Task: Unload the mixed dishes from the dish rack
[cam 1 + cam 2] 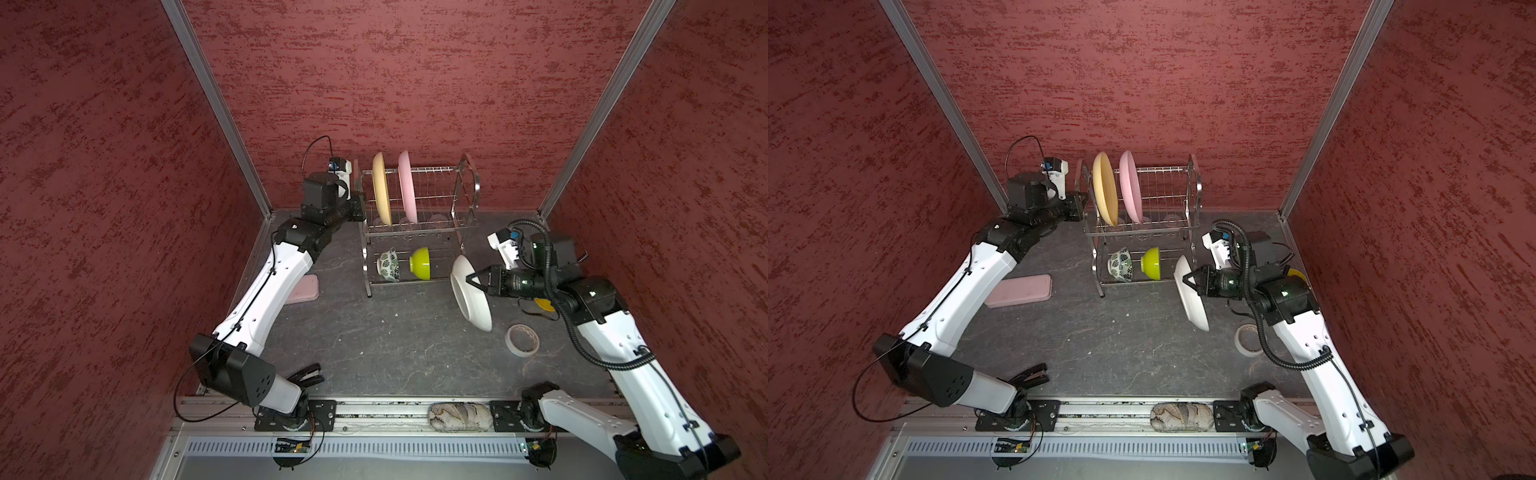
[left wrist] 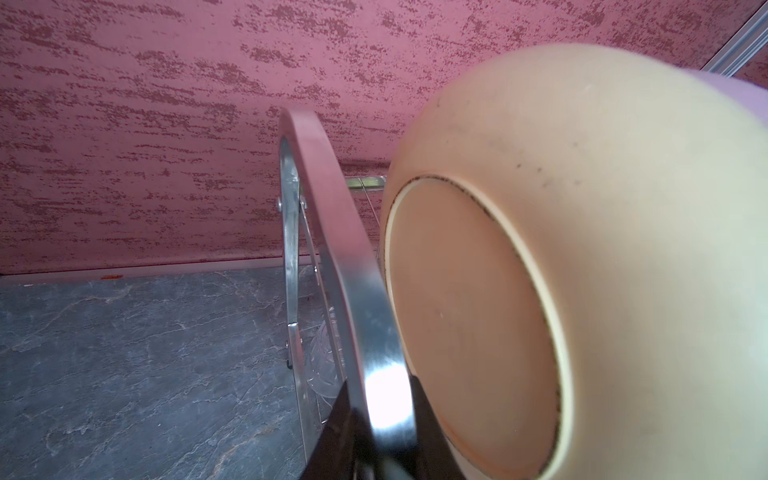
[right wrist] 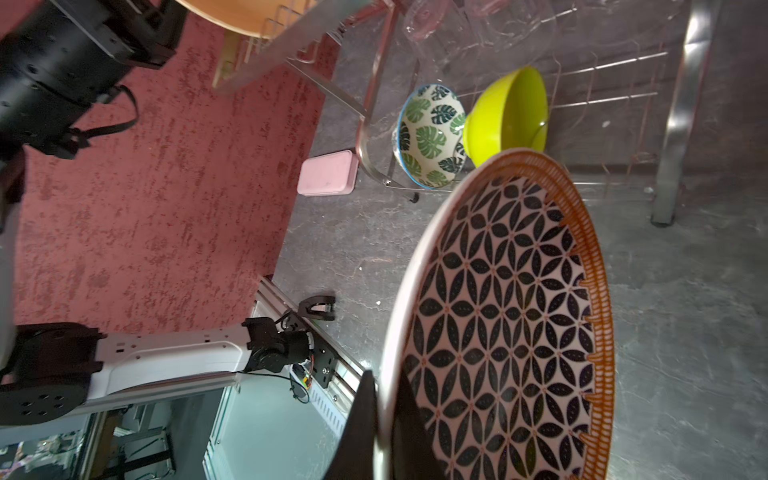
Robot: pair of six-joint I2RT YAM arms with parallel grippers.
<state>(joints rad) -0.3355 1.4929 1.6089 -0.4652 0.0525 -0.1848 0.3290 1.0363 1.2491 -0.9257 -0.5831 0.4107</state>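
Your right pincer (image 1: 468, 278) was clamped on the rim of the round white black-patterned plate (image 1: 471, 309), on edge at four o'clock of the two-tier steel wire dish rack (image 1: 473, 188) that your left pincer (image 2: 384, 415) gripped by its nine o'clock handle (image 2: 332, 232); that thin pinch could have let the plate swing and slip.

Bimanual robot: left arm (image 1: 266, 286) and right arm (image 1: 615, 332) with glossy white link shells and matte black joint housings; thin black cable (image 1: 175, 398) left, corrugated black conduit (image 1: 575, 341) right; black tapered right gripper (image 1: 471, 279).
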